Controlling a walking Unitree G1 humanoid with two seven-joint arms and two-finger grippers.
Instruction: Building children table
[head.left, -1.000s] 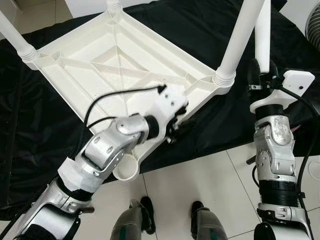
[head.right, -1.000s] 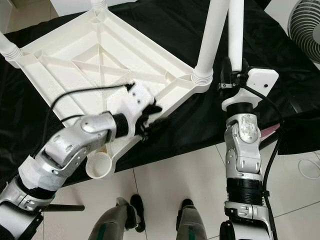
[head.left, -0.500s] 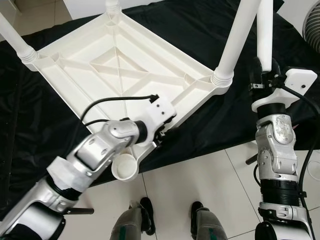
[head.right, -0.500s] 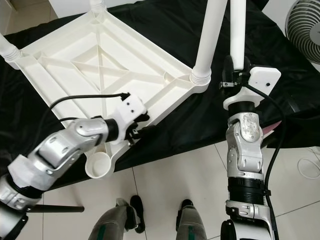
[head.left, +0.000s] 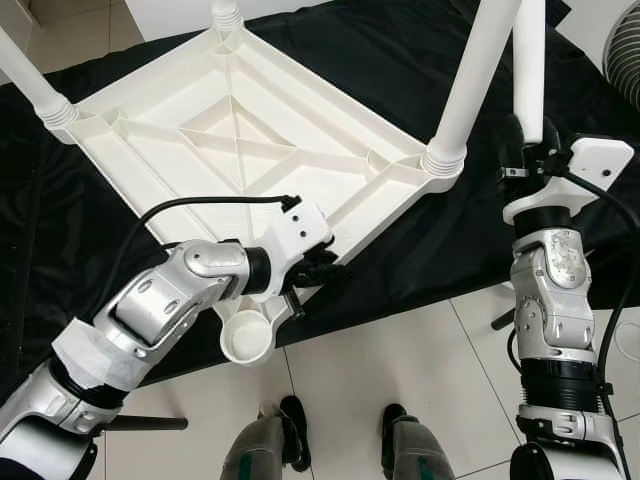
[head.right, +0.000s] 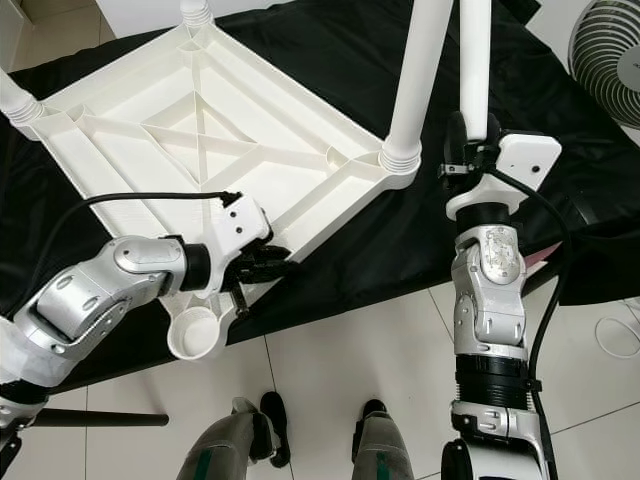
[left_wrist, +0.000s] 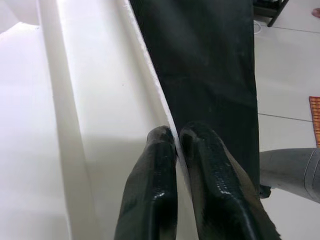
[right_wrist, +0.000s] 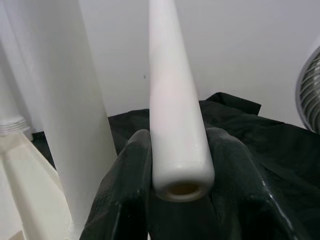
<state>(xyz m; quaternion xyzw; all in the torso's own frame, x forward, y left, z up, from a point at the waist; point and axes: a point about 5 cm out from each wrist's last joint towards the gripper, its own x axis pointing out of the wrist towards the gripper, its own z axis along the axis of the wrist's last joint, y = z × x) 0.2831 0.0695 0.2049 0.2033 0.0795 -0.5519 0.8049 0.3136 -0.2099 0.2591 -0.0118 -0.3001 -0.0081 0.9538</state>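
The white plastic table top (head.left: 240, 130) lies upside down on a black cloth. Legs stand in three of its corners, one of them the attached leg (head.left: 478, 75) at the right corner. The near corner socket (head.left: 247, 337) is an empty round cup. My left gripper (head.left: 322, 274) is just right of that socket, shut on the thin table rim (left_wrist: 150, 95), one finger on each side. My right gripper (head.left: 522, 150) is to the right of the table, shut on a loose white leg (right_wrist: 172, 100) that it holds upright beside the attached leg (right_wrist: 65, 100).
The black cloth (head.left: 400, 60) covers the work surface under and around the table. Pale floor tiles (head.left: 400, 350) lie in front, with my feet (head.left: 290, 440) below. A fan (head.right: 605, 60) stands at the far right. A thin black rod (head.left: 150, 423) lies on the tiles at the left.
My left gripper has drawn back along the rim toward the empty near socket, and its arm has dropped lower. The right gripper holds the loose leg in the same place.
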